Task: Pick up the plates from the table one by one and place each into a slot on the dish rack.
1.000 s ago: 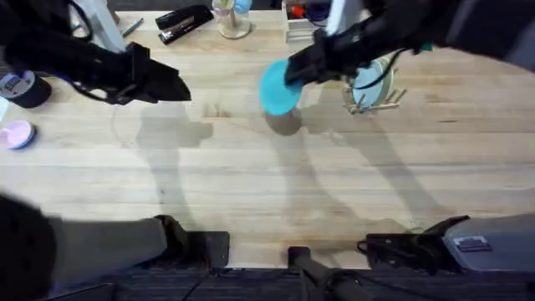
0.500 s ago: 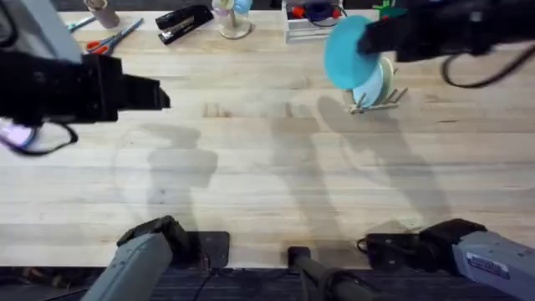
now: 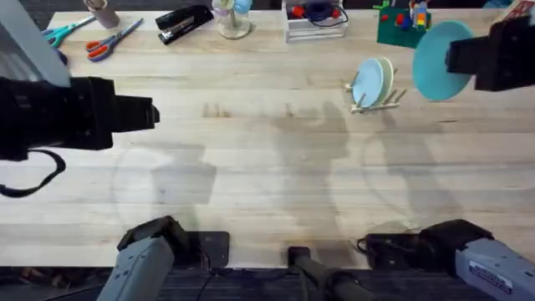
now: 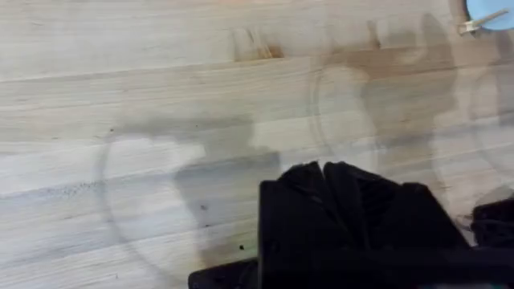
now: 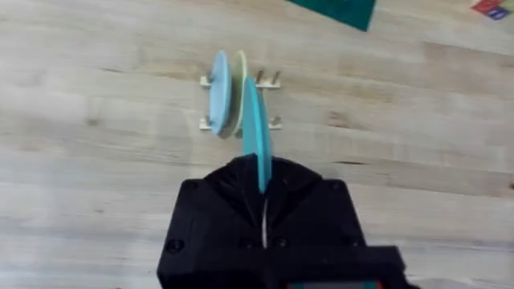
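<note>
Clamped edge-on in the right tool [image 5: 262,186]: turquoise plate [image 3: 438,61], lifted clear of the counter [image 3: 276,159], fingers pinched shut on its rim. Dish rack [image 3: 374,94] sits on the counter just beyond the tool in the right wrist view, plate edge lined up near the dowels but not touching. Rack already carries two plates upright in adjacent slots: cream plate [image 5: 239,91] on the side nearer the held plate, pale blue plate [image 5: 221,91] just behind it. Overhead, held plate is just beside the rack, apart from it. Left tool [image 4: 337,201] hangs over bare counter well apart from the rack, fingers together, gripping nothing. Scissors [image 3: 113,38] and stapler [image 3: 184,21] lie along the counter's far edge.
</note>
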